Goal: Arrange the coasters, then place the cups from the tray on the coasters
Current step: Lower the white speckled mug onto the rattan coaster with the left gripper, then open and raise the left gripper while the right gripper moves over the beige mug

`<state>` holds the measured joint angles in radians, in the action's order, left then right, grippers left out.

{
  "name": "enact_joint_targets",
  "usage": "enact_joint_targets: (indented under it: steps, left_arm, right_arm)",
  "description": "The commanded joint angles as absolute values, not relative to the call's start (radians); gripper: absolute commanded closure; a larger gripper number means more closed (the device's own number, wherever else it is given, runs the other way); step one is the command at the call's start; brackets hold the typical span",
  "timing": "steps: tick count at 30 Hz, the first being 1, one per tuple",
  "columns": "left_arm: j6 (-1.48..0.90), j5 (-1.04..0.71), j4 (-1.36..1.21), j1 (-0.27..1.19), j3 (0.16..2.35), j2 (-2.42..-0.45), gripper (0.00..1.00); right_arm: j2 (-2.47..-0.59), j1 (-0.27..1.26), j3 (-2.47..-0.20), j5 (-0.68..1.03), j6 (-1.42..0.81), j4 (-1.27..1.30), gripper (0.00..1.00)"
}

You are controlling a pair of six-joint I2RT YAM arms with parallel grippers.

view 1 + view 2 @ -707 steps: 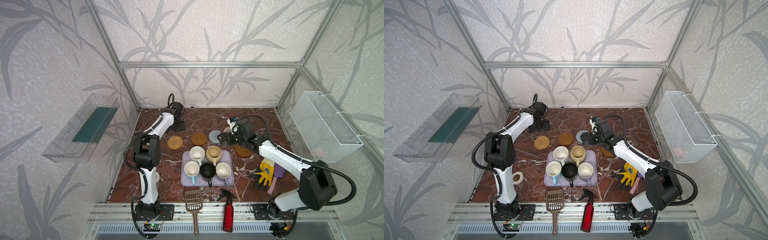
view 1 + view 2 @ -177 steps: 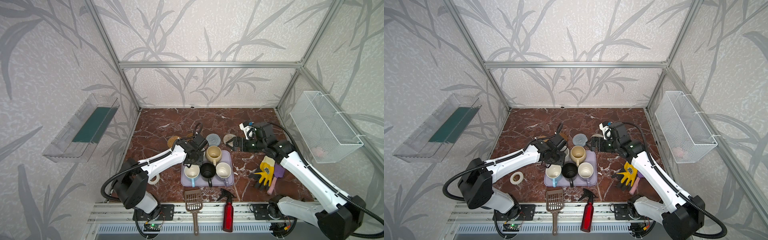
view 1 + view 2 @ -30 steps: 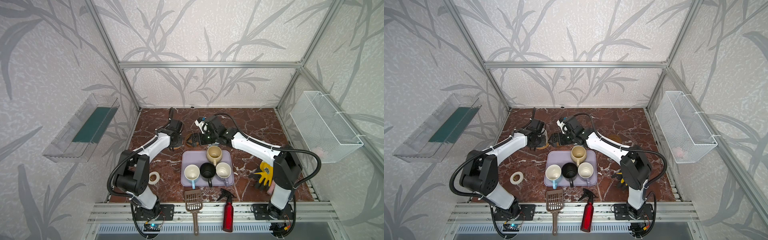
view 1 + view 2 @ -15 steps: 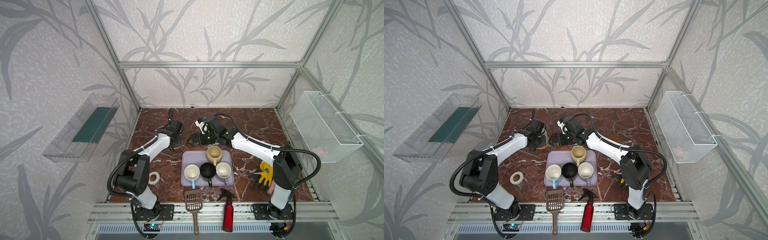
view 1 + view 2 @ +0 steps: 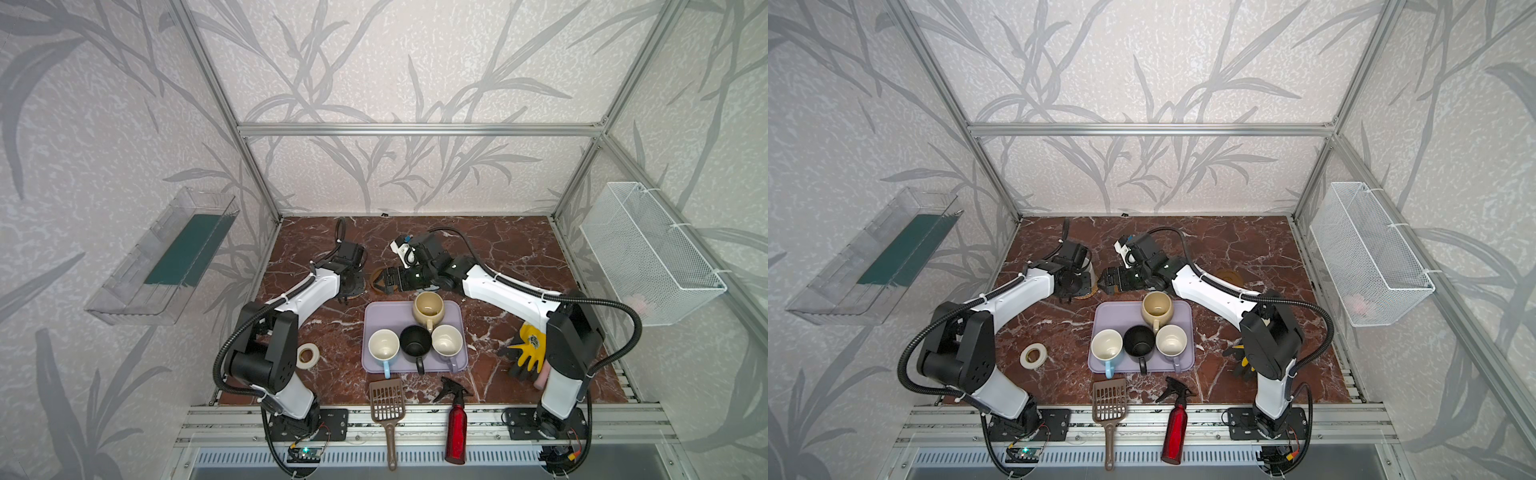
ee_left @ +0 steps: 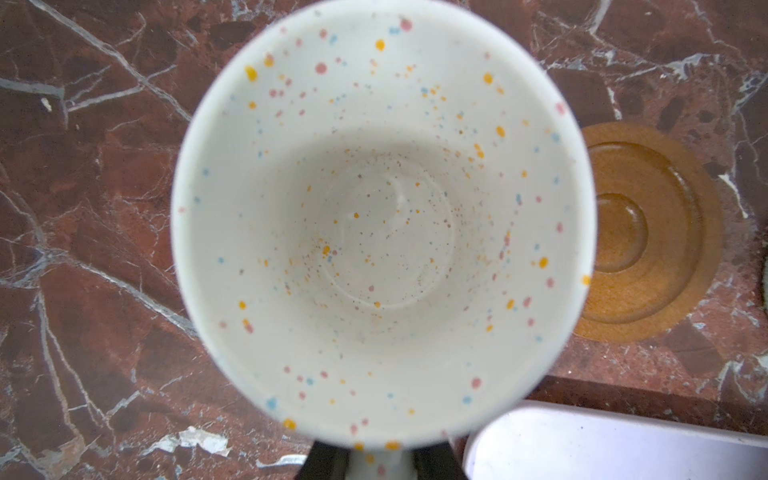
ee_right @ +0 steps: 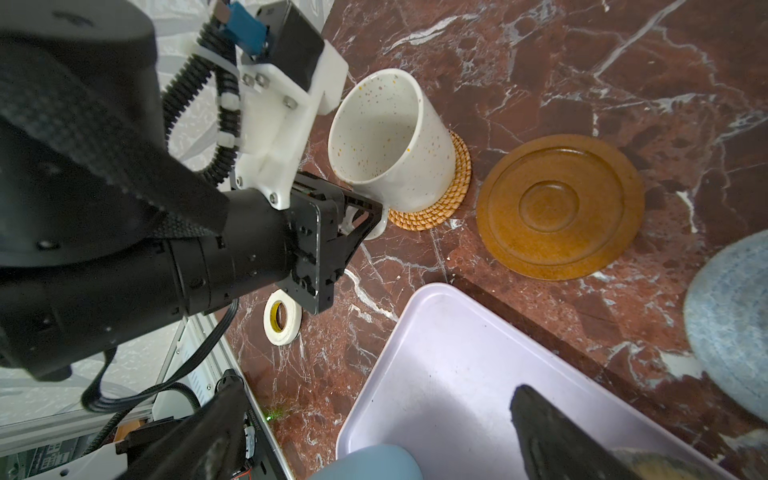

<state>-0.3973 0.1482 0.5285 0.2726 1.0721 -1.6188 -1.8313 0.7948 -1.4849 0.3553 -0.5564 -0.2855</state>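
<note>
Four mugs on the tray (image 5: pixel 370 316), centre of both top views: beige mug (image 5: pixel 429 305) at its upper edge, then blue mug (image 5: pixel 383 345), black mug (image 5: pixel 415 340) and lavender mug (image 5: pixel 446 341) in a row below.

White mug (image 7: pixel 390 141), speckled, stands upright on the rattan coaster (image 7: pixel 449 195), upper centre of the right wrist frame. The coaster rim shows on one side only. In a top view the mug (image 5: pixel 1086 266) is up-left of the tray, mostly hidden by the arm.

Left gripper (image 7: pixel 361 216) is at the mug's handle. The handle runs between the two fingers (image 7: pixel 365 205), which sit close on either side. In the left wrist frame the handle is at bottom centre, a dark finger (image 6: pixel 328 461) on each side and the mug bowl filling the middle. Jaws nearly closed. Cannot tell whether they press the handle or stand just off it.

Right gripper (image 7: pixel 378 386) is spread wide and holds nothing. Its fingers (image 7: pixel 552 436) are at the bottom of the frame, over the tray corner. In a top view it (image 5: pixel 384 281) is just above the tray's upper-left edge, near the left gripper but apart from it.

Brown coaster (image 7: pixel 561 208) lies flat just beside the rattan one, bare. Blue coaster (image 7: pixel 731 324) is at the right edge, cut off. Tape roll (image 7: pixel 282 318) lies lower left of the mug.
</note>
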Motion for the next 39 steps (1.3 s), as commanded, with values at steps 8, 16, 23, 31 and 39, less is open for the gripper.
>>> enact_joint_targets:
  steps: [8, 16, 23, 31, 39]
  left_arm:
    - [-0.417, 0.172, 0.544, 0.261, 1.061, -1.582, 0.64]
    - [-0.429, 0.175, 0.556, 0.259, 1.058, -1.544, 0.34]
    - [-0.486, 0.198, 0.601, 0.256, 1.065, -1.450, 0.01]
    - [-0.516, 0.148, 0.616, 0.255, 1.067, -1.299, 0.01]
    - [-0.575, -0.121, 0.541, 0.255, 1.018, -1.124, 0.01]
  right_arm:
    - [-1.812, 0.801, -1.471, 0.338, -0.547, -0.300, 0.01]
    - [-1.793, 0.801, -1.462, 0.313, -0.534, -0.327, 0.01]
    - [-1.739, 0.828, -1.494, 0.170, -0.447, -0.466, 0.01]
    - [-1.572, 0.864, -1.430, -0.055, -0.409, -0.565, 0.01]
    - [-1.355, 0.839, -1.239, -0.122, -0.426, -0.577, 0.01]
